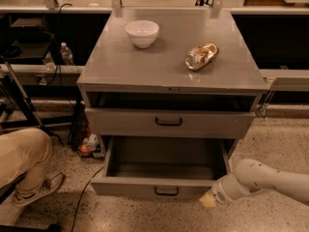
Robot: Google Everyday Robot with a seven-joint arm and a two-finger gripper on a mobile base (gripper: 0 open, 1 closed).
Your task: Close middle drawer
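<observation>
The middle drawer (145,186) is a wide grey metal drawer pulled far out of the cabinet. Its deep tray holds nothing, and its low front carries a small black handle (166,191). Above it, the taller-fronted top drawer (125,122) stands slightly out from the cabinet, with a dark gap over it. The lowest drawer is hidden beneath the open one. My gripper (208,200), a cream tip on a white arm (260,178), sits low at the right end of the middle drawer's front, touching it or almost so.
On the cabinet top (120,66) stand a white bowl (142,33) and a gold can on its side. A person's leg and shoe (29,168) are on the floor at the left. Bottles and cables (87,144) lie beside the cabinet's left side.
</observation>
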